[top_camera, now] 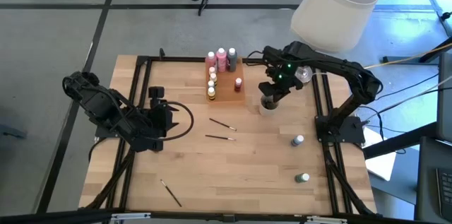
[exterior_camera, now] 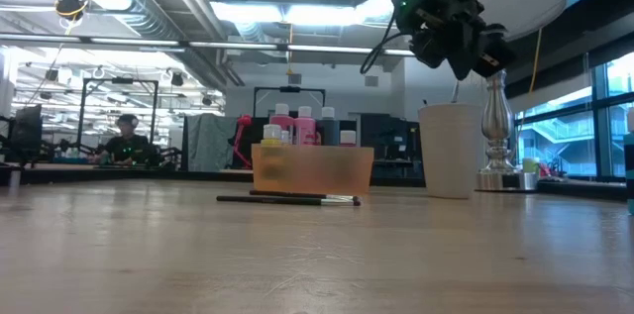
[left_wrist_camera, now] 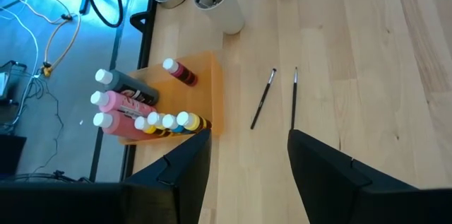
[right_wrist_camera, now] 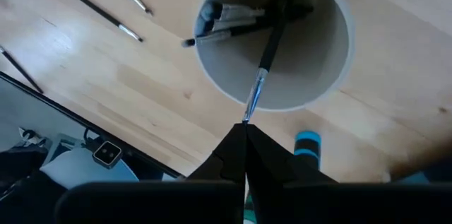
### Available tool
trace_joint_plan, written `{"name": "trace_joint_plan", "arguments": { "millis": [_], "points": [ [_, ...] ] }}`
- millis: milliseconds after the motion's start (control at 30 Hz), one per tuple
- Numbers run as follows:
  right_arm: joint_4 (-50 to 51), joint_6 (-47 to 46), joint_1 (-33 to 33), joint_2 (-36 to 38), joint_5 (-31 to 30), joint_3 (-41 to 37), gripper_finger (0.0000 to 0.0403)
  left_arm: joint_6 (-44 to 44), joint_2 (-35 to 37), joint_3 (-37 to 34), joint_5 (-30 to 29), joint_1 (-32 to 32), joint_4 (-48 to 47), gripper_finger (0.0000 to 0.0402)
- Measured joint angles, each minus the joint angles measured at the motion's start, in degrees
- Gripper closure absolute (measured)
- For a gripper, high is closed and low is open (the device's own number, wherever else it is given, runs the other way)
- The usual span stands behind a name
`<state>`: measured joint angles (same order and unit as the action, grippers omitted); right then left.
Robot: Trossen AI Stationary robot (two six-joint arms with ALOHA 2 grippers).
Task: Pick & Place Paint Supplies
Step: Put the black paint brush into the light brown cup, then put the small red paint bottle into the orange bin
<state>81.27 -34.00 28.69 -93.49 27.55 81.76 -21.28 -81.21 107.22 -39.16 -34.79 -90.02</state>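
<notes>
The paintbrush [right_wrist_camera: 263, 75] is hanging bristle-end up from the right gripper [right_wrist_camera: 245, 133], its handle already down inside the round cup [right_wrist_camera: 332, 68], where a few other brushes lie against the wall. The fingers are pinched tight on the pale ferrule end, and the gripper sits directly above the cup's mouth, near the back right of the table [top_camera: 240, 181] beside the lamp [top_camera: 335, 5].

To finish this step well, I'd say the brush wants to go a little lower before the fingers part, so it slides in rather than bouncing off the rim or the brushes already there. Keeping it close to upright and over the middle of the opening looks the safest line. How deep the tip sits is hard to judge from here.

Around it, the orange tray [top_camera: 233, 86] holds a row of paint bottles [top_camera: 220, 60], pink, grey and yellow-topped. Two loose brushes [top_camera: 221, 131] lie mid-table, a third [top_camera: 170, 193] near the front edge, and two stray bottles [top_camera: 299, 140] stand on the right side.

The left gripper [left_wrist_camera: 247, 160] waits at the left of the table, fingers spread, holding nothing.
</notes>
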Motion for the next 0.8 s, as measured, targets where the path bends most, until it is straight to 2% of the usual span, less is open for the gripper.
{"name": "trace_joint_plan", "arguments": {
  "millis": [467,600,800],
  "points": [
    [-1.62,0.52,0.19,-0.20,-0.37,0.00,0.0389,0.20,0.00,0.00,-0.24,0.00,0.00,0.0217],
    [-1.69,1.05,0.17,-0.22,-0.32,0.00,0.0370,0.48,0.00,0.00,-0.26,0.01,0.00,0.0217],
    [-1.35,1.05,0.17,-0.22,-0.10,0.00,0.0318,0.55,0.00,0.00,-0.25,0.00,0.00,0.0217]
  ]
}}
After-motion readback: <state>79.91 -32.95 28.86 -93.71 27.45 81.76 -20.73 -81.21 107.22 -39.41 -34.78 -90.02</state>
